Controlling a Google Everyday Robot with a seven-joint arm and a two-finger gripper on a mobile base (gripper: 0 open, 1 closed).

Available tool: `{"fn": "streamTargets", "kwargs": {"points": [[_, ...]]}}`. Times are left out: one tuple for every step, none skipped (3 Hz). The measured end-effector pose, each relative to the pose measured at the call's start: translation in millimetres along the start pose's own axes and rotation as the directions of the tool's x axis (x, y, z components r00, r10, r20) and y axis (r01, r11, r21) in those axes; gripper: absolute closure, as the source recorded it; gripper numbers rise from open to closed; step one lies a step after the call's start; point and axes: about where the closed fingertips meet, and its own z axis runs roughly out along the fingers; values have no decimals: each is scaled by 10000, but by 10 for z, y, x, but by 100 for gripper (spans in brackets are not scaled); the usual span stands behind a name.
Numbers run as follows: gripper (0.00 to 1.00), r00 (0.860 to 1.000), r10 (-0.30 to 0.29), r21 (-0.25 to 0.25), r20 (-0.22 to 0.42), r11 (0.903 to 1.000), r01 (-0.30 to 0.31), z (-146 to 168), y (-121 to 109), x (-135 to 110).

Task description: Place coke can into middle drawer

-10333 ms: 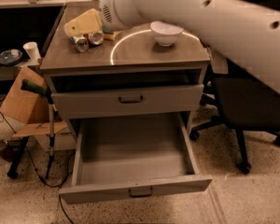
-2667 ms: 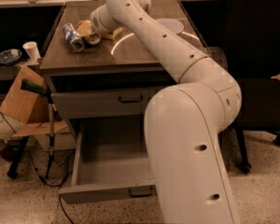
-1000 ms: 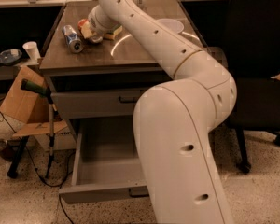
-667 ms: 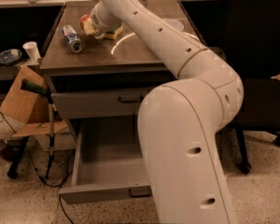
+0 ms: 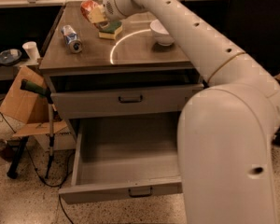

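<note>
The coke can [image 5: 88, 6] is red and sits in my gripper [image 5: 96, 14], held a little above the back left of the cabinet top [image 5: 135, 50]. The gripper's pale fingers [image 5: 99, 15] are closed around the can and hide most of it. The middle drawer [image 5: 130, 190] is pulled wide open below, and its grey inside is bare. Its front has a small dark bar handle. My white arm reaches from the lower right across the cabinet and hides the drawer's right side.
A silver-and-blue can [image 5: 71, 38] lies on its side at the left of the top. A yellow-green sponge [image 5: 111, 31] and a white bowl [image 5: 161, 31] are on the top too. The upper drawer front [image 5: 126, 99] stands slightly open. A cardboard box [image 5: 21, 101] and a crutch [image 5: 49, 120] stand at the left.
My gripper has closed on the coke can and raised it off the cabinet top, moving slightly right. The silver-and-blue can has stayed lying at the left.
</note>
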Motion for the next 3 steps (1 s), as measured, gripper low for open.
{"fn": "streamTargets", "kwargs": {"points": [[100, 10000, 6, -681, 90, 9977, 1, -257, 154, 10], [100, 9999, 143, -1595, 5, 9871, -141, -431, 438, 97], [100, 9992, 368, -2752, -163, 9606, -399, -575, 822, 173]]}}
